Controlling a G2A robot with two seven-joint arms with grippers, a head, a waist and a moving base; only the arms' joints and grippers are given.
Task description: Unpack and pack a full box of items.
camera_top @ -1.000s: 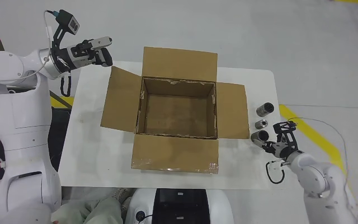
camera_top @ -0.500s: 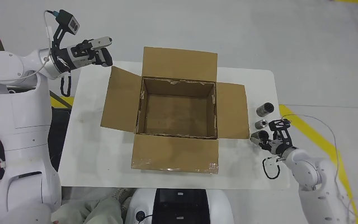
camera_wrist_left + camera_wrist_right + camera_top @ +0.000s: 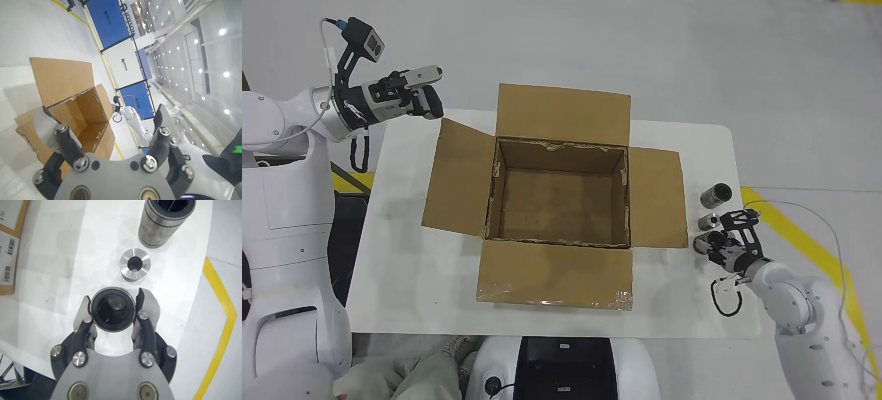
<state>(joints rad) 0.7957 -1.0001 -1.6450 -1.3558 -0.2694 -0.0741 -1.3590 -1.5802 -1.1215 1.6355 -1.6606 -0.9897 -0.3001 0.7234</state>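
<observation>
box (image 3: 558,275) brown | table (image 3: 402,260) white | cylinder (image 3: 113,309) black-rimmed | bushing (image 3: 135,265) silver | floor line (image 3: 219,285) yellow

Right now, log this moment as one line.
box open, empty | right gripper closing on cylinder on table | short cylinder, tall cylinder beside | left gripper open, empty

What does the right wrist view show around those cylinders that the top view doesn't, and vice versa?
Right wrist view: the right gripper is closing around the nearest cylinder, a pad on each side, its hollow bore facing up. Top view: the cardboard box stands with four flaps spread and nothing inside; the left gripper hangs off the table's corner. Both: three metal cylinders in a row beside the box, the nearest at the right gripper.
</observation>
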